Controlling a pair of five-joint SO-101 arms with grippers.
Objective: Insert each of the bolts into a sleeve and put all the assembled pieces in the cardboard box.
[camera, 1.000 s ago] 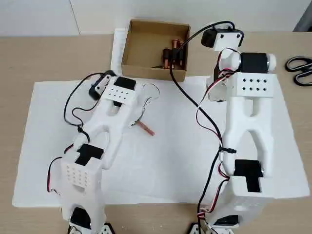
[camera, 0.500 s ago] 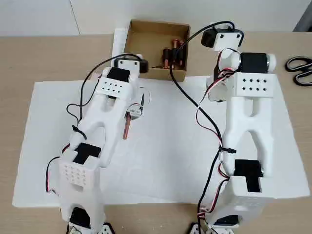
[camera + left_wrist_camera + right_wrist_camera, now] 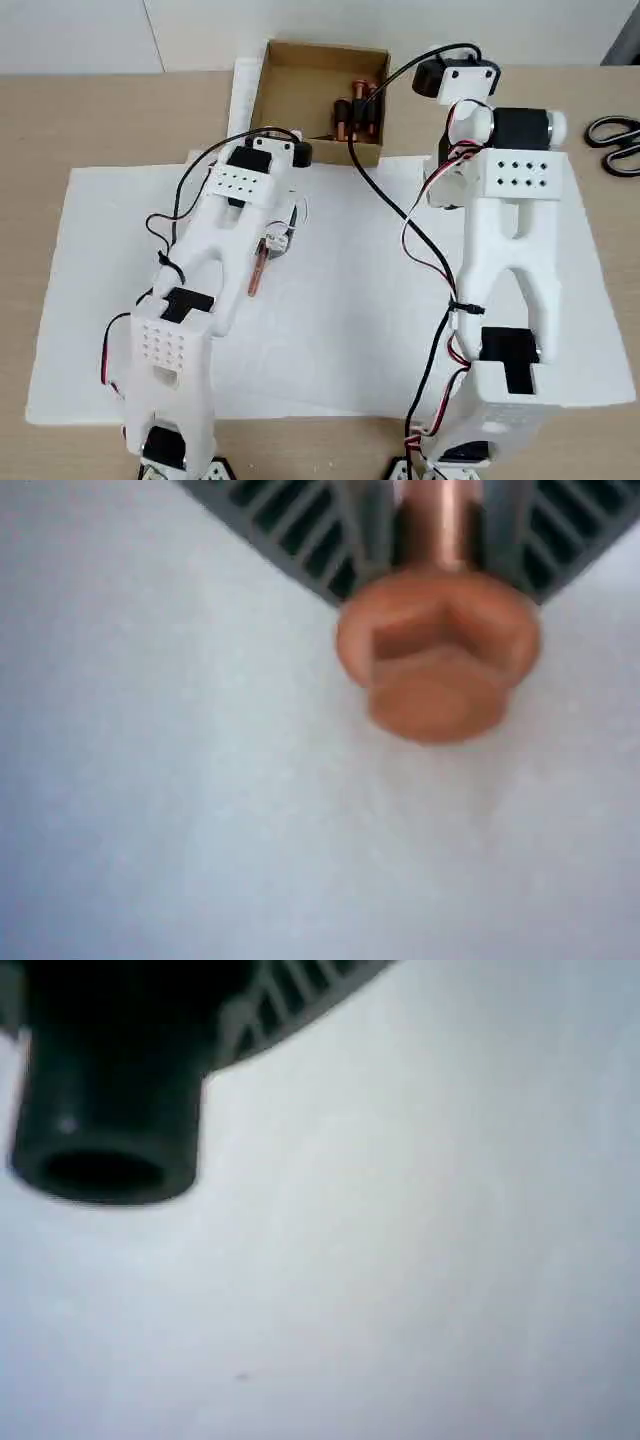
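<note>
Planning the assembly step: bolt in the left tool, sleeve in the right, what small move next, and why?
Probably swing the left tool so its bolt nears the sleeve in the right tool; both are gripped but apart, unjoined.

Robotics lab bench or maker space: two white printed arms [image 3: 215, 250] [image 3: 515, 230] with exposed servo wiring [image 3: 400, 215] on a wood worktop [image 3: 100, 120], white sheet [image 3: 350, 300] over its middle, scissors [image 3: 615, 140] at its right edge.

The copper-coloured hex-head metal bolt [image 3: 437, 660] looked smooth and shiny; the black tubular plastic sleeve [image 3: 105, 1100] matt; the brown cardboard box [image 3: 262, 95] rough.
</note>
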